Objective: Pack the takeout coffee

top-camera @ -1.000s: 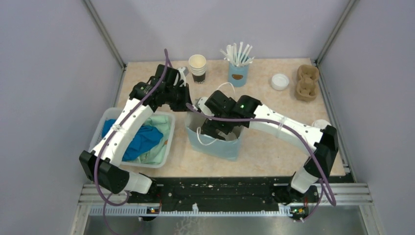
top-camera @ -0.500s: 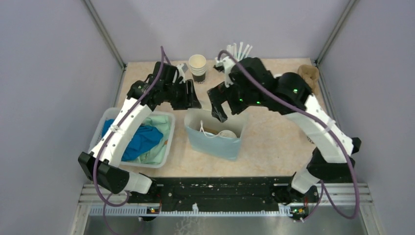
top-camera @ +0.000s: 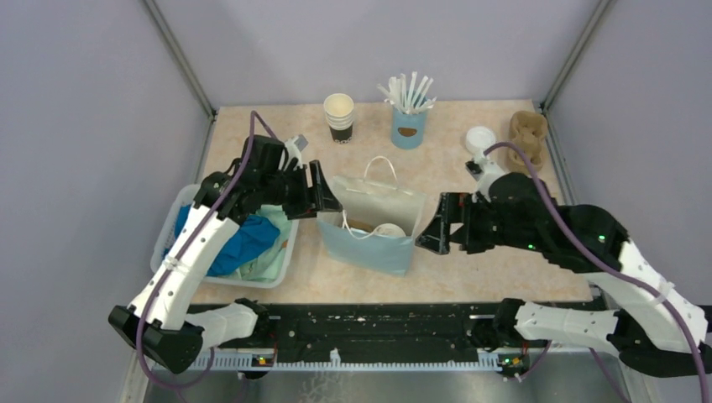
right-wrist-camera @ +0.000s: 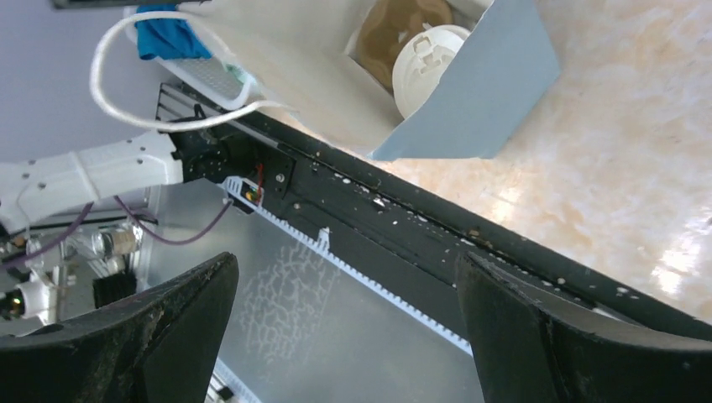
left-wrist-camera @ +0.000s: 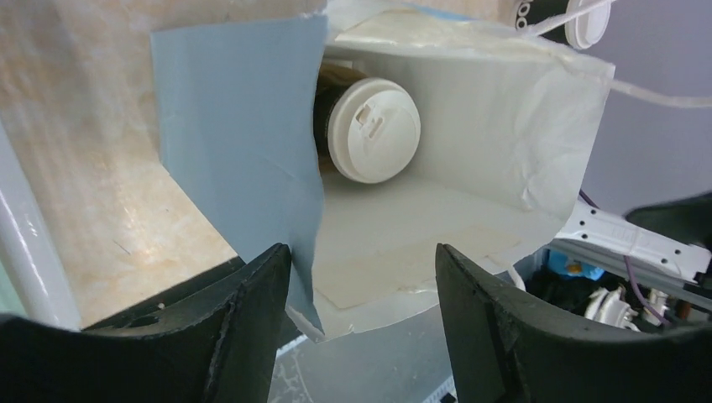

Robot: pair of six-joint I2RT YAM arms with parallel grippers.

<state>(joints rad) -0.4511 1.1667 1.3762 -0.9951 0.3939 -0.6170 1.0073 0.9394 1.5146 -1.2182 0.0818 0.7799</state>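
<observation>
The takeout coffee [left-wrist-camera: 374, 130] stands upright inside the light blue paper bag [top-camera: 369, 243], its white lid [top-camera: 388, 229] showing through the open top. My left gripper [top-camera: 323, 197] is at the bag's left rim and is open. In the left wrist view the bag's blue wall [left-wrist-camera: 239, 143] ends just inside one of the fingers [left-wrist-camera: 252, 294], ungripped. My right gripper [top-camera: 432, 231] hangs open just right of the bag with nothing between its jaws. The right wrist view shows the bag [right-wrist-camera: 487, 92] and the lid [right-wrist-camera: 424, 59] from the side.
A white bin [top-camera: 277, 273] of blue and green cloths sits left of the bag, under my left arm. Along the back stand a stack of lidless paper cups [top-camera: 339, 116], a light blue cup of white sticks [top-camera: 409, 126], a loose white lid [top-camera: 480, 138] and a cardboard cup carrier [top-camera: 527, 141].
My right gripper came up out of the bag, then swung to the bag's right side. My left gripper opened at the bag's left rim and drew back a little.
</observation>
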